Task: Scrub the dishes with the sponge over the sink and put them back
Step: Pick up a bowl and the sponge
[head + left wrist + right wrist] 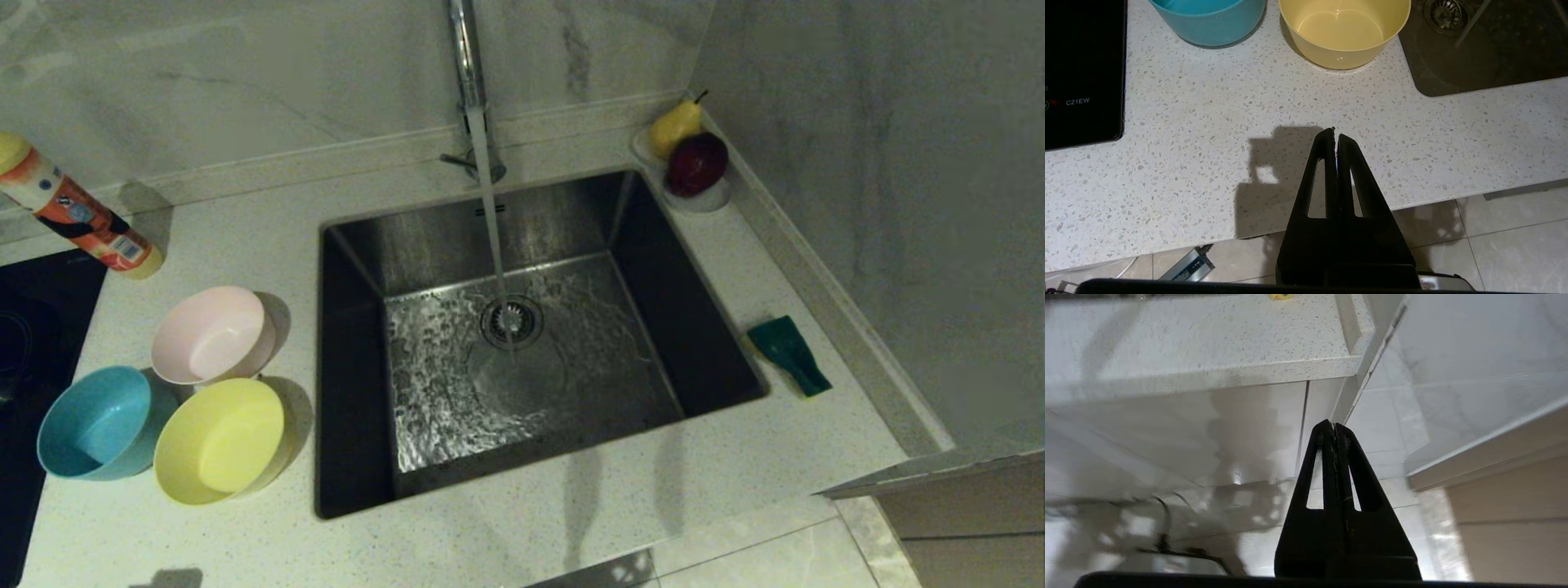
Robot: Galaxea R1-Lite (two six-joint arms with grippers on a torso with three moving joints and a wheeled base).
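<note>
Clearly the sponge (789,354) lies on the desk (531,539) right of the sink (351,367), long axis slanting toward the robot, nearer the right claw (1335,425); both claws are closed, empty, the left claw (1334,132) nearer the bowls (219,439).

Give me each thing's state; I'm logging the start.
Tap: running.
Sink: wet, no dishes inside.
Pink bowl, blue bowl, yellow bowl: upright, empty, on counter.
Sponge: on counter, untouched.
Left tool: shut, empty.
Right tool: shut, empty.
</note>
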